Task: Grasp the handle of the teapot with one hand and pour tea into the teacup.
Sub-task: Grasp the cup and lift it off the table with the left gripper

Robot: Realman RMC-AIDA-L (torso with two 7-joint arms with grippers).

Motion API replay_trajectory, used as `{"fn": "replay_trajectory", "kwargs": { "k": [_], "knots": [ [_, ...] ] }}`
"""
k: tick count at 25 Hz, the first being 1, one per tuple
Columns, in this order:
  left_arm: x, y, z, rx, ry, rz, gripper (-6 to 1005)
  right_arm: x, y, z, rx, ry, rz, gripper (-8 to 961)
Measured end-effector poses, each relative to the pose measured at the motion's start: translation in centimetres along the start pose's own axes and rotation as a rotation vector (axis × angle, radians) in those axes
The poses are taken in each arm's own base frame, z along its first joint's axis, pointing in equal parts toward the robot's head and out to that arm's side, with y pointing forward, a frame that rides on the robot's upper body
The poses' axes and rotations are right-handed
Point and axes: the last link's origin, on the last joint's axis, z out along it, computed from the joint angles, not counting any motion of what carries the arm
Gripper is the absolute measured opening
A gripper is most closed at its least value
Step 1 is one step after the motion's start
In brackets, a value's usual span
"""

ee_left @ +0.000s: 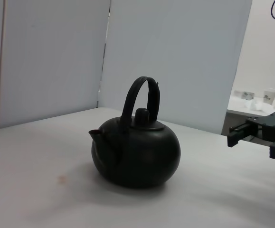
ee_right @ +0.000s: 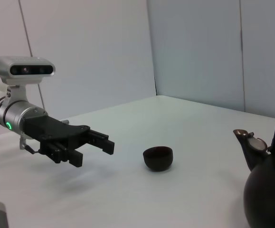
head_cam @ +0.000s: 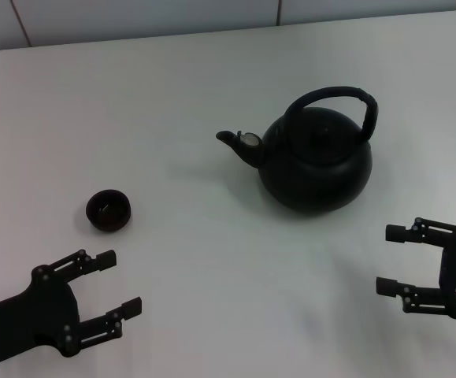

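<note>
I have the large round matte-black teapot (head_cam: 316, 161) standing upright on the white surface (head_cam: 212, 268), right of centre and toward the far side, its short spout pointing left. The tiny dark brown handleless teacup (head_cam: 108, 210) sits well apart from it, to the left and nearer to me. My right hand (head_cam: 405, 260) hovers near the right edge, nearer than the pot, fingers spread and holding nothing. My left hand (head_cam: 111, 283) waits at the near left, just this side of the cup, also spread wide and empty. The pot looks like cast iron, so I expect it rigid and heavy, wanting to swing once lifted. I would take the thick arched black handle (head_cam: 334, 98) at its crown, where the ribbed wrapping should resist slipping.
</note>
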Motion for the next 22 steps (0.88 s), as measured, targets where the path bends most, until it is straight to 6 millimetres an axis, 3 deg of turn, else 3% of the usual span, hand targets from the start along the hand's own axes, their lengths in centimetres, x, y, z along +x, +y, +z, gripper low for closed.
{"fn": "replay_trajectory", "kwargs": {
  "k": [22],
  "knots": [
    [0.21, -0.03, 0.35, -0.012, 0.004, -0.008, 784, -0.26, -0.26, 0.14, 0.001, -0.006, -0.008, 774]
  ]
}}
